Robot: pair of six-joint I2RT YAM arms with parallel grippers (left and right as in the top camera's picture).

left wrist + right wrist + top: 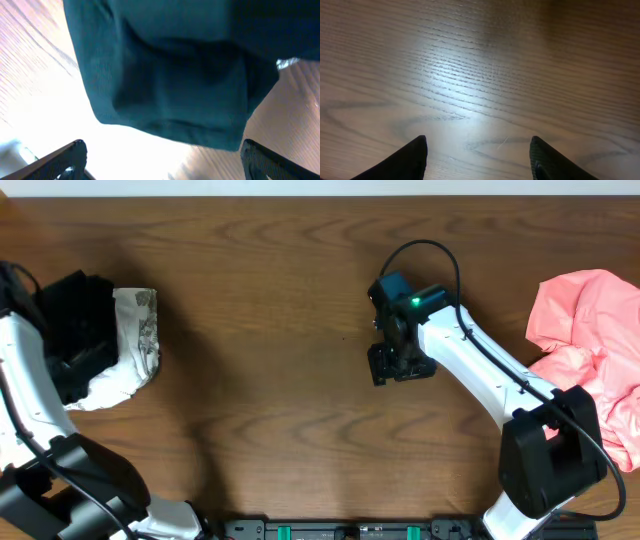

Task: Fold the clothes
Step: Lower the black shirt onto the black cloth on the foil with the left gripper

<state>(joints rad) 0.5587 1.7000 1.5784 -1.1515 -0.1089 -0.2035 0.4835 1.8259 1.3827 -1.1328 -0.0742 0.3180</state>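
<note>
Room for your moves is widest across the middle of the wooden table [260, 300], where bare grain runs from the far edge to the near edge between two heaps of cloth. At your left, the folded black T-shirt [82, 305] sits on top of the white-grey patterned garment [138, 340], whose pale border shows along the black one's right side and near end. Both lie close to the table's left edge, and the stack's long axis runs far to near, tilted a little. Your left arm [25, 380] rises right alongside it, so that side is tight. In the left wrist view the left gripper [162, 150] stands wide, its fingers [62, 160] at the two lower corners with nothing between them. The black T-shirt [170, 75] fills the view just ahead, a rounded folded edge turned toward the fingers, with a sliver of the patterned garment [287, 62] showing at its right. From overhead you cannot separate that gripper from the dark fabric. The right gripper [400, 368] hangs over bare wood near the table's centre, well apart from every garment. The right wrist view shows the right gripper [479, 145] with jaws parted and holding nothing, only wood grain below. At the right edge the salmon-pink garment [590, 340] lies crumpled and runs off the picture's side, its bulk stretching far to near. The right arm [480, 370] crosses in front of its left border.
</note>
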